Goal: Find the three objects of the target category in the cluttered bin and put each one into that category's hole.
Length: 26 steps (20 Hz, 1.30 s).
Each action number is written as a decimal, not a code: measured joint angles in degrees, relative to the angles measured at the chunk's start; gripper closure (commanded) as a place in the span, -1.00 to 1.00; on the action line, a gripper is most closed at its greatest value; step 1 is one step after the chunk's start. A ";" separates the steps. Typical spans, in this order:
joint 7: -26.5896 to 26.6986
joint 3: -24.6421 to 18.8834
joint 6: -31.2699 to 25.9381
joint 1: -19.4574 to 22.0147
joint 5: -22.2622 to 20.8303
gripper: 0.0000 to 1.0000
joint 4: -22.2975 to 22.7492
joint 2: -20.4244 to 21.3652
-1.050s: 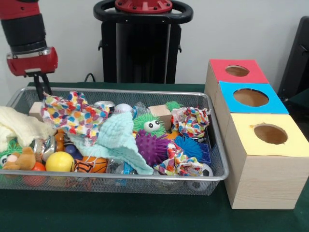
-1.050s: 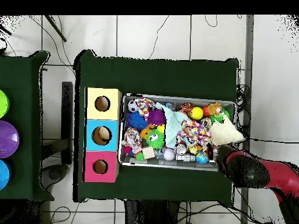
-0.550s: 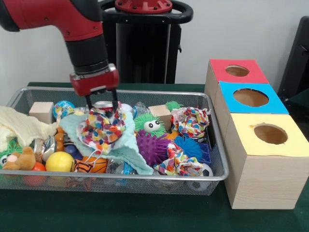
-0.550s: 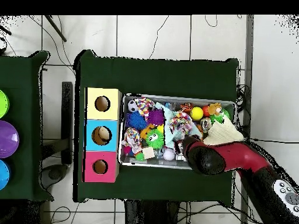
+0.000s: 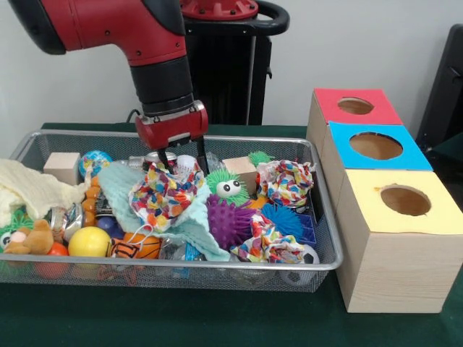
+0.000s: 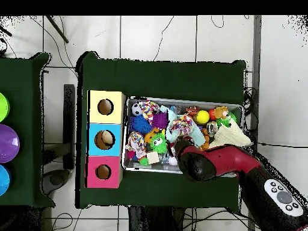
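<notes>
My claw (image 5: pixel 181 163) hangs over the middle of the wire mesh bin (image 5: pixel 329 254), its two dark fingers (image 5: pixel 201 160) pointing down and set slightly apart, with the top edge of a crumpled multicoloured cloth (image 5: pixel 164 194) between them; the fingers appear closed on that cloth. Directly below the cloth lies a pale mint cloth (image 5: pixel 189 223). Just beside my claw, toward the boxes, sit a green fuzzy toy with eyes (image 5: pixel 228 188), a purple spiky ball (image 5: pixel 226 223) and a small wooden block (image 5: pixel 240 169). Two more crumpled multicoloured cloths lie farther that way: one (image 5: pixel 287 181) at the bin's back, one (image 5: pixel 269 244) at its front rim. On the opposite side of my claw lie a cream cloth (image 5: pixel 29 189), a yellow ball (image 5: pixel 90 242) and an orange basketball toy (image 5: pixel 137 247). Beyond the bin's end, on the green surface (image 5: pixel 217 318), stand three wooden boxes with round holes: red-topped (image 5: pixel 354 106), blue-topped (image 5: pixel 375 146) and yellow-topped (image 5: pixel 404 201).
</notes>
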State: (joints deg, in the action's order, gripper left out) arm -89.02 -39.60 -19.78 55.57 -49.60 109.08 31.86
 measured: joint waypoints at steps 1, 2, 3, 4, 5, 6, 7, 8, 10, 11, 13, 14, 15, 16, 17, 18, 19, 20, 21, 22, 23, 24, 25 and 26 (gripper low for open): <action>0.00 0.28 0.26 -0.19 -0.01 -1.00 0.05 0.09; 0.00 0.55 0.48 -0.37 -0.02 -1.00 0.11 0.19; 0.00 0.92 0.74 -0.64 -0.02 -1.00 0.19 0.35; 0.00 1.88 1.32 -1.34 -0.03 -1.00 0.48 0.79; 0.00 2.16 1.49 -1.55 -0.03 -1.00 0.60 0.94; 0.00 2.49 1.69 -1.79 -0.03 -1.00 0.78 1.14; 0.00 2.82 1.89 -2.04 -0.03 -1.00 0.95 1.34; -0.01 3.92 2.63 -2.79 -0.03 -1.00 1.56 1.92; -0.02 5.39 3.70 -3.69 -0.03 -1.00 2.26 2.41; -0.02 6.16 4.27 -4.15 -0.03 -1.00 2.64 2.65; -0.24 8.30 6.03 -5.47 -0.02 -1.00 3.97 3.39; -0.35 9.38 6.96 -6.07 0.00 -1.00 4.79 3.84; -0.41 9.93 7.49 -6.40 0.00 -1.00 5.37 4.15; -0.57 11.25 8.63 -7.09 0.13 -1.00 6.89 5.00; -0.68 12.13 9.29 -7.52 0.37 -1.00 8.17 5.77; -0.79 13.01 9.95 -7.96 0.61 -1.00 9.44 6.54; -0.91 14.00 10.48 -8.46 0.88 -1.00 10.73 7.35; -1.04 14.98 11.02 -8.96 1.14 -1.00 12.01 8.15; -1.14 15.82 11.47 -9.43 1.29 -1.00 12.81 8.62; -1.24 16.65 11.92 -9.89 1.43 -1.00 13.61 9.08; -1.39 18.48 12.95 -11.01 1.56 -1.00 14.89 9.67; -1.45 19.61 13.64 -11.75 1.64 -1.00 15.44 9.81; -1.49 20.46 14.23 -12.33 1.62 -1.00 15.78 9.81; -1.51 22.90 16.11 -14.11 1.74 -1.00 16.53 9.51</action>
State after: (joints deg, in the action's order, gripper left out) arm -90.53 -16.70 -3.67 41.46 -47.86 125.60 41.37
